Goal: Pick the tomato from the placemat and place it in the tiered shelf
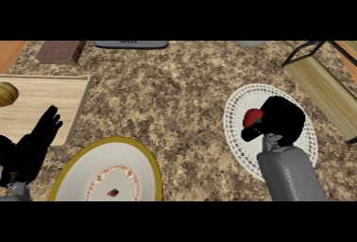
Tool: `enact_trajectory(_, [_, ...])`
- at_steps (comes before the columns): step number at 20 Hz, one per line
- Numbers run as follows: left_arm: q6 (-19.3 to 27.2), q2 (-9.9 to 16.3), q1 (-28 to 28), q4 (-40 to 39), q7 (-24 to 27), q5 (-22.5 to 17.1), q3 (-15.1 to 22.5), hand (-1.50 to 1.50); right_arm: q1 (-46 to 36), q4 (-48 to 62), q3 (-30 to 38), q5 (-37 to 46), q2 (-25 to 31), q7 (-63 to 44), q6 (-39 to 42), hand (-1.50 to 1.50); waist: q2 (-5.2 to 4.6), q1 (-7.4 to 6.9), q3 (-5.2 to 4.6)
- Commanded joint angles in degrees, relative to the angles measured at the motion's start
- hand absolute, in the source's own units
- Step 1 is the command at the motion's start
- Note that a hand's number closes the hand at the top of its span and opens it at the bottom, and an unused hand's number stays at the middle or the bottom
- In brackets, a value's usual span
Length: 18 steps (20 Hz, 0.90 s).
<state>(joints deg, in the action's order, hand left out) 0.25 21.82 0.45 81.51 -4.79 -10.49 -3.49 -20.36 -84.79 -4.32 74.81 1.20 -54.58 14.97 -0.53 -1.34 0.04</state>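
The robot's right hand point(279, 120) curls around the red tomato point(252, 117) on the white placemat point(241, 142), so the pick looks underway. Next it likely must lift and carry the tomato right to the wooden tiered shelf point(322, 87). The left hand point(31, 144) rests open at the left edge.

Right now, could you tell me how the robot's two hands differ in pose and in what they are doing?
The right hand is over the white placemat, curled round the red tomato; the left hand holds nothing. The right hand's fingers are bent, while the left hand's fingers are straight and point up. The right hand sits at the view's right, while the left hand rests at the left edge by the wooden board. Both are black, on grey forearms.
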Motion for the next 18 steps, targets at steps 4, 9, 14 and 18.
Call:
enact_trajectory(4, [-0.61,0.53,-3.09,-3.75,0.4,0.73,-0.98,0.0,-20.75,12.5,12.62,-0.45,2.53,-6.15,-4.25,1.5,0.08,0.26,-0.06])
enact_trajectory(9, [-0.02,-0.75,-2.61,-3.76,-0.47,0.73,-1.28,0.0,-25.02,7.83,14.77,-0.51,4.24,-7.54,-3.97,1.5,0.59,1.3,-0.06])
enact_trajectory(14, [-1.61,0.41,-0.08,-2.46,0.36,0.1,-2.44,0.0,-27.89,-0.37,17.06,-0.5,1.39,-10.55,-6.81,1.5,0.77,1.43,-0.06])
enact_trajectory(18, [-1.38,-0.48,-0.88,-5.24,2.87,1.02,-2.64,0.0,-33.48,-5.87,18.16,1.23,1.05,-13.81,-4.53,1.5,0.8,1.79,-0.11])
